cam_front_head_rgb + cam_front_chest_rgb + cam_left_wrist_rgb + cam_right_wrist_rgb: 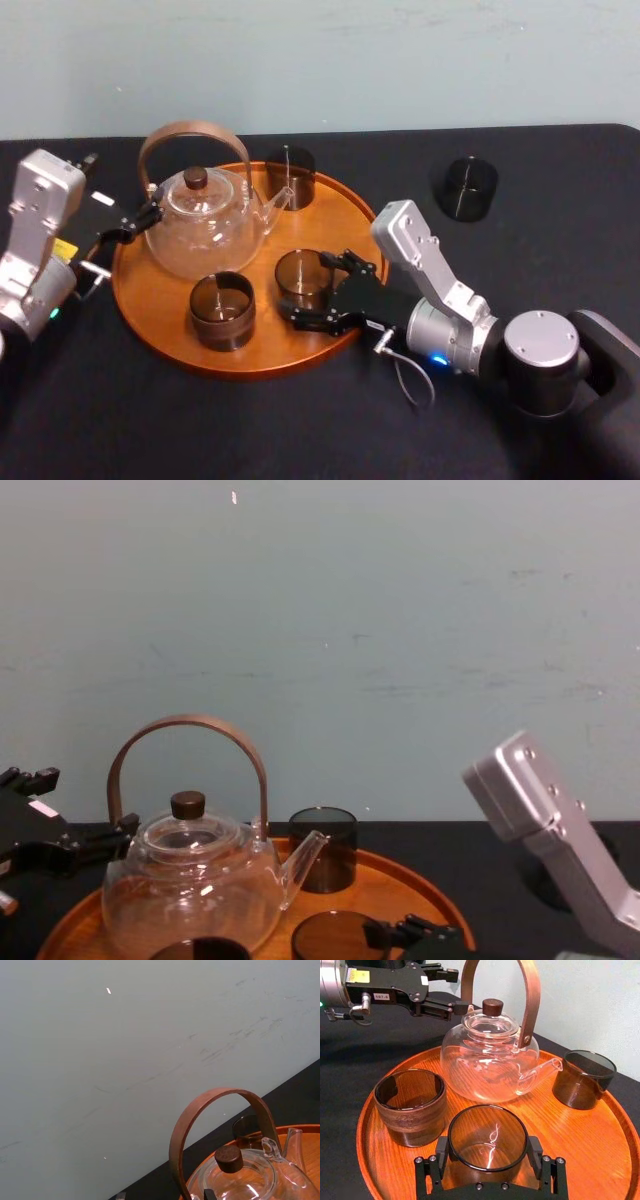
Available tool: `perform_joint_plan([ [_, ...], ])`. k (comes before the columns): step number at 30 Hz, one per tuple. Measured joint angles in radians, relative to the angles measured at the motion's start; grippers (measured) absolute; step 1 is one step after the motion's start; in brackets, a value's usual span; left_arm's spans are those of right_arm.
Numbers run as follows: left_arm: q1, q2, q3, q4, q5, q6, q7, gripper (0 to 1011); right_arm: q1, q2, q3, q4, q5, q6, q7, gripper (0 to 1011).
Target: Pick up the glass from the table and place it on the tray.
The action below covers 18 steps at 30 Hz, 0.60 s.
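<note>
Smoky glass (pixel 300 272) is already resting on the tray (pixel 335 225), with the right end effector (pixel 312 290) open around it; the left end effector (pixel 145 222) is idling, spread apart, beside the teapot (pixel 200 230).

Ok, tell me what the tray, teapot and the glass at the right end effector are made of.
The tray looks like wood: orange-brown, visible grain, slight sheen. The teapot is clear glass, see-through with highlights; its handle looks like bent wood. The glass between the right end effector's fingers seems smoky tinted glass, transparent.

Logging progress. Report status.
Right claw open around glass, down on tray. Left claw open beside teapot. Second glass on table. Nothing blocking.
</note>
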Motion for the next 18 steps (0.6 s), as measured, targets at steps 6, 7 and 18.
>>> perform_joint_plan([
  [6, 0.000, 0.000, 0.000, 0.000, 0.000, 0.000, 0.000, 1010, -0.022, 0.025, 0.010, -0.035, 0.012, 0.015, 0.000, 1002],
  [7, 0.000, 0.000, 0.000, 0.000, 0.000, 0.000, 0.000, 1009, -0.031, 0.034, 0.013, -0.045, 0.016, 0.017, 0.000, 1002],
  [18, 0.000, 0.000, 0.000, 0.000, 0.000, 0.000, 0.000, 1010, -0.113, 0.107, 0.045, -0.127, 0.039, 0.019, -0.008, 1002],
])
